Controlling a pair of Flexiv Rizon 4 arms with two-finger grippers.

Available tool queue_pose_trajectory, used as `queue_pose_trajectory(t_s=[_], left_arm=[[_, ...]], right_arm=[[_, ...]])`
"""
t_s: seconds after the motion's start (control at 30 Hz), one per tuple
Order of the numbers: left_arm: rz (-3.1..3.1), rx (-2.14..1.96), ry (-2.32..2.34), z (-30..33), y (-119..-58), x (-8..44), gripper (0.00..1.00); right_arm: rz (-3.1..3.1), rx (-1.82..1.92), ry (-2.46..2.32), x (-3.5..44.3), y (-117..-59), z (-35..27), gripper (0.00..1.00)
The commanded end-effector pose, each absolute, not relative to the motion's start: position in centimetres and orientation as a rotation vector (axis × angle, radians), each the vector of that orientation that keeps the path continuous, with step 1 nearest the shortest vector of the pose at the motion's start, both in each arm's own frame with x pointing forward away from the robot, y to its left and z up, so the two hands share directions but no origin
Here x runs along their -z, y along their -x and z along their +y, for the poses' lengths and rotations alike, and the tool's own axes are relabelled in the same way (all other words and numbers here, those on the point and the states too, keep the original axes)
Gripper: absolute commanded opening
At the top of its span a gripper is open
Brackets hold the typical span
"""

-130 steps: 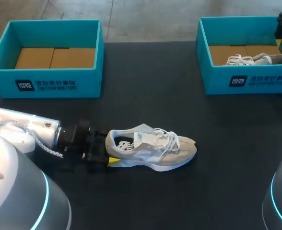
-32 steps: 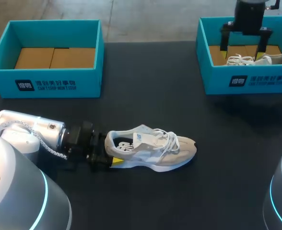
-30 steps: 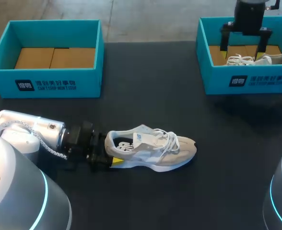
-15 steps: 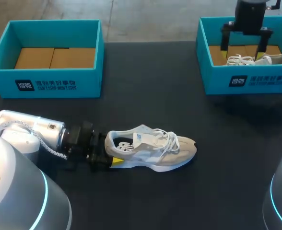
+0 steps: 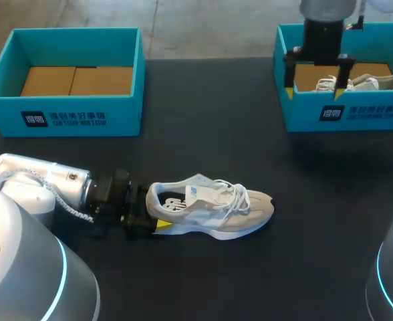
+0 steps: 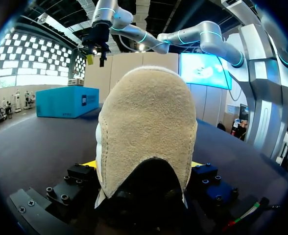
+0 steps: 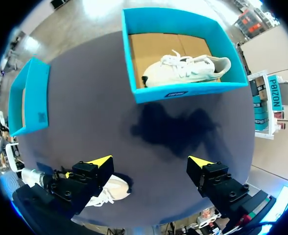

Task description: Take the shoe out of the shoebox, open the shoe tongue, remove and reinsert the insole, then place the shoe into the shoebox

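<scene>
A beige and white shoe point(image 5: 213, 206) lies on its sole on the dark table, toe to the right and laces tied. My left gripper point(image 5: 150, 211) lies low at the heel, a finger on each side of it. In the left wrist view the suede heel point(image 6: 146, 132) fills the space between the yellow tips of that gripper point(image 6: 143, 166), which is shut on it. My right gripper point(image 5: 317, 85) hangs open and empty above the front wall of the right shoebox point(image 5: 303, 114). Its wrist view looks straight down past the gripper point(image 7: 150, 161) onto the table and the shoe point(image 7: 109, 191).
The right teal shoebox point(image 7: 183, 92) holds a second white shoe point(image 7: 185, 68), also visible from the head view point(image 5: 367, 82). At the back left stands another teal shoebox point(image 5: 69, 107) with only a cardboard bottom. Dark table lies between the boxes and the shoe.
My right gripper has moved left and toward the front, from over the right shoebox's inside to over its front wall. The left arm and the shoe have stayed still.
</scene>
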State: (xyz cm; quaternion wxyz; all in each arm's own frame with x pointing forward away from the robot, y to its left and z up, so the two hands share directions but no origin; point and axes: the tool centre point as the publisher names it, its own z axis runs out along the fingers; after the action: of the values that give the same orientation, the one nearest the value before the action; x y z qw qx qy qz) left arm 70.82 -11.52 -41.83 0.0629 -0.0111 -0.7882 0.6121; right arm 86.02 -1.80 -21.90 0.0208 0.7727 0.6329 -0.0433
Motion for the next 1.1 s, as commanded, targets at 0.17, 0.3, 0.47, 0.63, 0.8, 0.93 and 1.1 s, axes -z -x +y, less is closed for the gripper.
queue_pose_trajectory(t_s=[0.17,0.3,0.47,0.63,0.8,0.93,1.1], left_arm=[[-2.382,-1.849,0.033,-11.4,-70.6,42.2,0.0],[-2.382,-1.849,0.033,-11.4,-70.6,42.2,0.0],[-2.382,-1.849,0.033,-11.4,-70.6,42.2,0.0],[-2.382,-1.849,0.033,-11.4,-70.6,42.2,0.0],[-2.382,-1.849,0.033,-11.4,-70.6,42.2,0.0],[-2.382,-1.849,0.033,-11.4,-70.6,42.2,0.0],[-2.382,-1.849,0.033,-11.4,-70.6,42.2,0.0]], right_arm=[[1.901,0.066,-2.381,22.7,-82.2,2.1,1.0],[1.865,0.044,-2.404,23.5,-81.1,4.1,1.0],[1.855,0.036,-2.407,24.5,-80.0,7.1,1.0],[1.834,0.111,-2.4,25.4,-79.2,9.8,1.0],[1.877,0.119,-2.427,26.2,-78.7,10.9,1.0],[1.877,0.119,-2.427,26.2,-78.7,10.9,1.0],[1.877,0.119,-2.427,26.2,-78.7,10.9,1.0]])
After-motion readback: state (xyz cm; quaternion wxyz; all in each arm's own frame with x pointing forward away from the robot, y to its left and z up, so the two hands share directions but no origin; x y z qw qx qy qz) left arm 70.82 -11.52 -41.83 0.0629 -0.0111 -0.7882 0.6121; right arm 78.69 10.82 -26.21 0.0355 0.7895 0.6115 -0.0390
